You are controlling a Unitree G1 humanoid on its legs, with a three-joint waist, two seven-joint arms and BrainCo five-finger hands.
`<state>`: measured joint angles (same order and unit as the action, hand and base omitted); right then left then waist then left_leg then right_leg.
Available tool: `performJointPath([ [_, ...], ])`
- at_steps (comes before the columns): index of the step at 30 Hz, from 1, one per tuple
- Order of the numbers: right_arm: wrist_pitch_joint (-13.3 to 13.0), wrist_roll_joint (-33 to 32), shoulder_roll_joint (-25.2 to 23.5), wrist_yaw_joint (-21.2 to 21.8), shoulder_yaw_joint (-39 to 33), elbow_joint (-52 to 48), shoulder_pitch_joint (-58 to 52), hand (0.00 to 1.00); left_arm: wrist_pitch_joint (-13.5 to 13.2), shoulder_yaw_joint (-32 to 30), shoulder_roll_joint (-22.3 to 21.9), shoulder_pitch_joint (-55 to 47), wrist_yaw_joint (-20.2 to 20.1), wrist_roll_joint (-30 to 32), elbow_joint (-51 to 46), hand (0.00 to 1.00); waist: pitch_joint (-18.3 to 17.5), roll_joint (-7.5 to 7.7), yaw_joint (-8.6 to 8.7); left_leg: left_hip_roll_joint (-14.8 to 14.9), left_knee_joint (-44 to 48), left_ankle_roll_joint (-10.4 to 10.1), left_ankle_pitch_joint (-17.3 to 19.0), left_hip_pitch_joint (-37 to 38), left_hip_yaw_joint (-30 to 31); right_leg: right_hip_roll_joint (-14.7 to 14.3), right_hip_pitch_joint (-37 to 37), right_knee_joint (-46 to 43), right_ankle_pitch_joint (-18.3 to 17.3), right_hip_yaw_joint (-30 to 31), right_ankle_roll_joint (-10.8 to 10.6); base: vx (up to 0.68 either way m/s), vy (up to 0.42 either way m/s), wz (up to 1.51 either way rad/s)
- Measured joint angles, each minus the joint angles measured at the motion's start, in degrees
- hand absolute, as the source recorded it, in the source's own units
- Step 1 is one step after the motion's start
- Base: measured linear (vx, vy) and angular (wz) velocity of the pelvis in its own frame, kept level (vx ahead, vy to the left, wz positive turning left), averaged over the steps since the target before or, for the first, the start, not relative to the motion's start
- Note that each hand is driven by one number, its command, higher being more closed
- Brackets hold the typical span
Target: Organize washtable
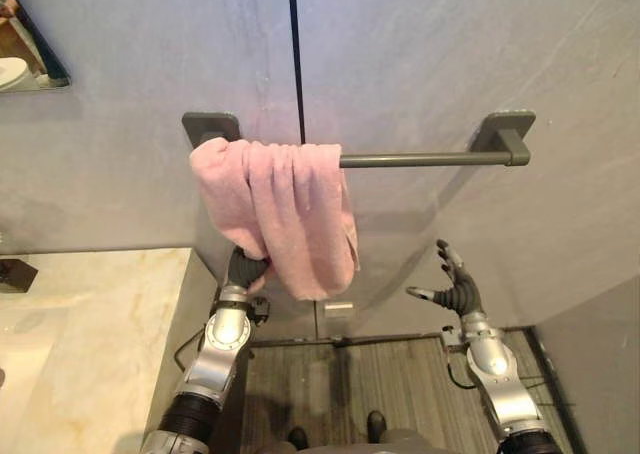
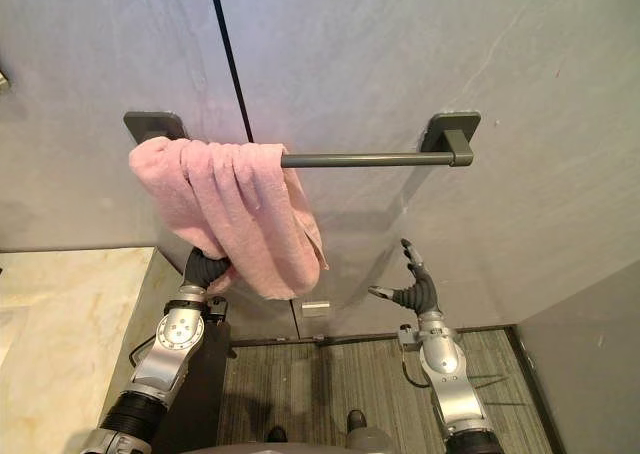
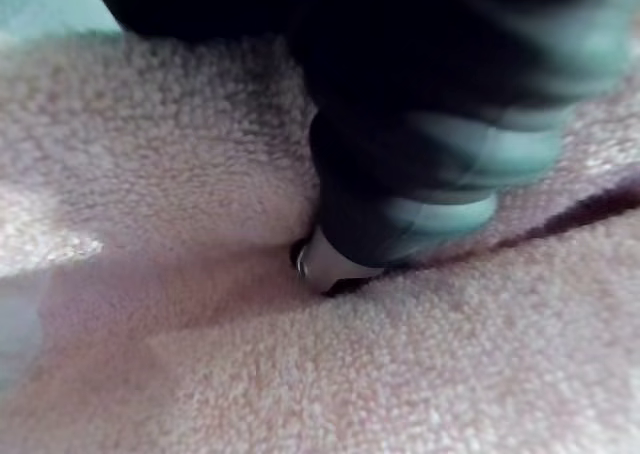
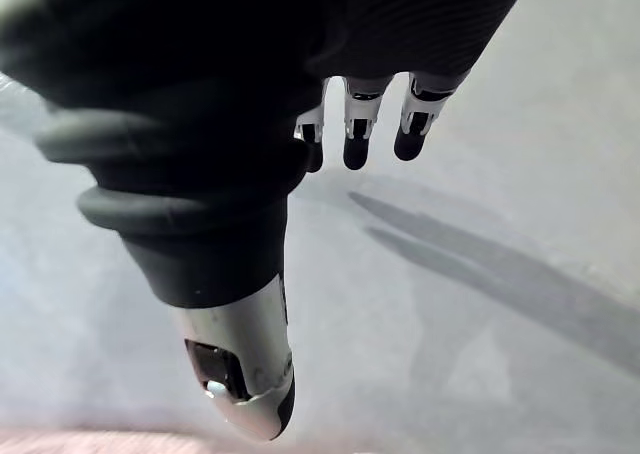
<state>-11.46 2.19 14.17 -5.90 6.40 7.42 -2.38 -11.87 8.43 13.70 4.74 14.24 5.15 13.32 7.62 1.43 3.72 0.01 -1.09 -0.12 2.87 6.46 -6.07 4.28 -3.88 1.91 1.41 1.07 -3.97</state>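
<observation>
At the left end of the dark grey metal wall rail point(image 1: 430, 159), the soft pink terry towel point(image 1: 285, 209) hangs bunched and lopsided. It looks light, limp and prone to slide, and is best gripped near its lower hem. The left hand point(image 1: 243, 269) is buried beneath it, and has hold of its lower edge. The right hand point(image 1: 458, 292) hovers nearby, fingers point(image 4: 358, 134) spread and empty.

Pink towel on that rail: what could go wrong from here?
1. The pink towel hangs bunched and lopsided at one end of the bar. A tug from the left hand beneath it could drag it off.
2. The right hand, open and apart from the cloth, likely could not catch it if it slides.
</observation>
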Motion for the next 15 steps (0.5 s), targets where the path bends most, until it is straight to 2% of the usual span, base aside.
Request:
performJointPath([
  [5,-0.7,-1.8,0.0,1.1,7.4,0.0,5.3,0.00,-0.1,1.6,-1.3,0.0,0.8,-0.1,-0.2,1.00,-0.2,0.24,-0.26,-0.1,0.2,0.1,-0.1,-0.6,1.1,0.1,0.1,-0.2,0.0,-0.9,0.0,-0.04,-0.028,0.09],
  [8,-0.7,-1.8,-0.2,1.1,10.4,0.2,7.4,0.00,-0.2,3.2,-2.5,0.0,1.0,-0.1,-0.9,1.00,-0.2,0.26,-1.55,-0.1,0.3,0.1,-0.3,-0.9,1.6,0.1,0.2,-0.2,0.0,-1.4,0.0,-0.02,-0.030,0.11],
  [9,-0.7,-1.8,-0.3,1.1,11.4,0.2,8.4,0.00,-0.3,3.4,-2.8,0.0,1.0,-0.1,-1.0,1.00,-0.2,0.26,-1.43,-0.1,0.3,0.2,-0.4,-1.2,2.0,0.1,0.2,-0.1,0.0,-1.9,0.0,-0.01,-0.029,0.16],
  [10,-0.7,-1.8,-0.3,1.0,12.0,0.2,8.8,1.00,-0.3,3.4,-2.9,0.0,1.0,-0.1,-1.0,1.00,-0.2,0.26,-1.39,-0.2,0.3,0.1,-0.5,-1.2,2.2,0.2,0.2,-0.1,0.0,-2.1,0.0,-0.02,-0.036,0.18],
  [15,-0.7,-1.8,-3.1,0.9,16.3,4.4,14.1,1.00,-0.6,5.2,-3.6,0.1,2.1,-0.5,-1.0,1.00,-0.2,0.29,-1.57,-0.1,0.2,0.0,-1.4,-1.8,3.9,0.2,-0.1,-0.1,0.0,-3.7,0.1,-0.04,-0.037,0.17],
])
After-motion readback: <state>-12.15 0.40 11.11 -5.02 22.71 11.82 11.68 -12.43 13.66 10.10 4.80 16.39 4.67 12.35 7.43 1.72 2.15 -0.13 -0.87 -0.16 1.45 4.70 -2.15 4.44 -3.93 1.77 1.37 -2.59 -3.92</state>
